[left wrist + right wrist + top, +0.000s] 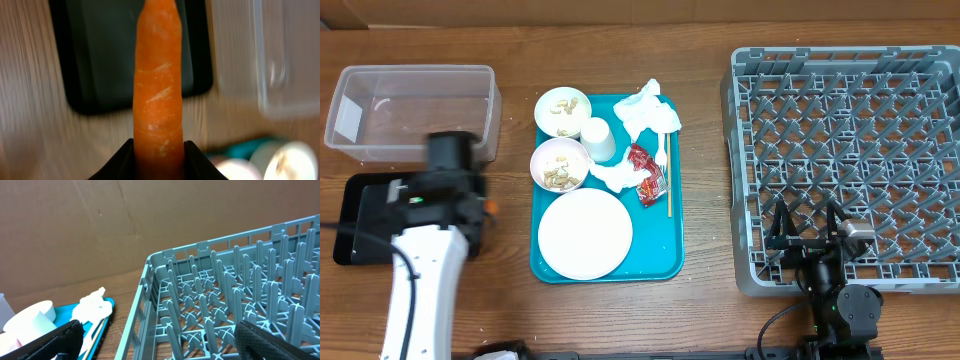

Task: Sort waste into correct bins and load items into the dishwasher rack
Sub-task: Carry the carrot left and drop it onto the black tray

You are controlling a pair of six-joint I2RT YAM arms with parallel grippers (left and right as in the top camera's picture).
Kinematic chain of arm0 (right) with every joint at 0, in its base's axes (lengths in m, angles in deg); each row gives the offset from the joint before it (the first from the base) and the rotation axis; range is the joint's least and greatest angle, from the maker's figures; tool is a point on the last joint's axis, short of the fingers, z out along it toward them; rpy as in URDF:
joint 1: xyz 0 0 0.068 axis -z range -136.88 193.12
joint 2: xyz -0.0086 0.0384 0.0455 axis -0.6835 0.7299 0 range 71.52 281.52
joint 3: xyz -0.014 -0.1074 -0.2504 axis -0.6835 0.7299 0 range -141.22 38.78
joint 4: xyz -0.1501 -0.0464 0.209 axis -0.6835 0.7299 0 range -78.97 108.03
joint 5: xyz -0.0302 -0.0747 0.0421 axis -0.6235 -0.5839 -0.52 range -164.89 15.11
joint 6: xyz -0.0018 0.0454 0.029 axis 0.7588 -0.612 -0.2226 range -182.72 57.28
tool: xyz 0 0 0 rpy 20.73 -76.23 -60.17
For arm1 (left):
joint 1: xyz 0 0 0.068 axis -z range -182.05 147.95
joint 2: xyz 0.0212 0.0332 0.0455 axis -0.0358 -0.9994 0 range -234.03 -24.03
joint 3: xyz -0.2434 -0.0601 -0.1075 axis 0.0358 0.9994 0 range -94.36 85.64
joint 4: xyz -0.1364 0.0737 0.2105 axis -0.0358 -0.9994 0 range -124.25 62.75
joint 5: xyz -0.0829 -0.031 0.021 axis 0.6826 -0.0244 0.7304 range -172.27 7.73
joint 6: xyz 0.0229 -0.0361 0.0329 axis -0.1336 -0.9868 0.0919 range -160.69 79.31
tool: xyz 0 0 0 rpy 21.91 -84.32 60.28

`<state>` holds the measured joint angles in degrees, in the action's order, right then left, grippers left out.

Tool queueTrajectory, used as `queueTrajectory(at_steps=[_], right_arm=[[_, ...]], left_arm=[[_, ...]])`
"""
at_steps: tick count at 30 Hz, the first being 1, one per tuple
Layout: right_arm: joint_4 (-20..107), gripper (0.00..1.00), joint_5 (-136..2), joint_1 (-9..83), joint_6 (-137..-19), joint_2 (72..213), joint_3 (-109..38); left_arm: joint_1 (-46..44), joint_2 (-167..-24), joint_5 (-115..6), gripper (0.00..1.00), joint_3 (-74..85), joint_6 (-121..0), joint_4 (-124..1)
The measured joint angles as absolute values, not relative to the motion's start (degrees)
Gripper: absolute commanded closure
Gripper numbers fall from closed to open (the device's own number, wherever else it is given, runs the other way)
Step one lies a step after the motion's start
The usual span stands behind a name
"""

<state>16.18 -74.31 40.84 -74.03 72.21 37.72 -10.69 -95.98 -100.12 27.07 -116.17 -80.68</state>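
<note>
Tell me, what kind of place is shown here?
Probably a lab bench staged as a dish-clearing station, not a real kitchen. A grey dishwasher rack sits on a wooden table, a teal tray carries used white dishes and napkins, and a clear tub and black tray serve as bins.

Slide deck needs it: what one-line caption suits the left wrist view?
Left claw grips an orange carrot above the black tray, clear tub alongside.
</note>
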Motion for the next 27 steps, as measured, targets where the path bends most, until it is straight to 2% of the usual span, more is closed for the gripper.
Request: queueTrajectory(at_steps=[3, 6, 8, 9, 11, 12, 13, 21, 27], right_arm=[[16.2, 0.0, -74.3, 40.8, -74.0, 72.2, 37.7], [16.2, 0.0, -74.3, 40.8, -74.0, 72.2, 37.7], [16.2, 0.0, -74.3, 40.8, -74.0, 72.2, 37.7], [16.2, 0.0, -74.3, 40.8, -74.0, 72.2, 37.7], [16.2, 0.0, -74.3, 40.8, -74.0, 72.2, 37.7], [16.2, 0.0, -74.3, 40.8, -74.0, 72.2, 37.7], [16.2, 0.0, -74.3, 40.8, -74.0, 72.2, 37.7], [16.2, 0.0, -74.3, 40.8, -74.0, 72.2, 37.7], [16.2, 0.0, -74.3, 40.8, -74.0, 72.2, 37.7]], left_arm=[[-21.4, -100.6, -99.6, 0.69, 27.0, -111.1, -73.8], [-26.7, -106.8, -97.8, 0.68, 26.9, -108.2, -68.4], [-29.3, -111.3, -96.5, 0.62, 26.9, -106.4, -66.4], [-30.7, -114.4, -95.9, 0.55, 26.9, -105.4, -65.8], [-31.9, -118.1, -95.2, 0.3, 26.9, -104.3, -65.0], [-32.2, -119.7, -94.8, 0.08, 26.9, -103.7, -64.9], [-32.2, -120.4, -94.8, 0.0, 26.9, -103.4, -64.9], [-32.2, -120.1, -93.3, 0.0, 25.1, -99.1, -69.6], [-31.2, -108.0, -86.6, 0.0, 16.8, -93.6, -76.8]])
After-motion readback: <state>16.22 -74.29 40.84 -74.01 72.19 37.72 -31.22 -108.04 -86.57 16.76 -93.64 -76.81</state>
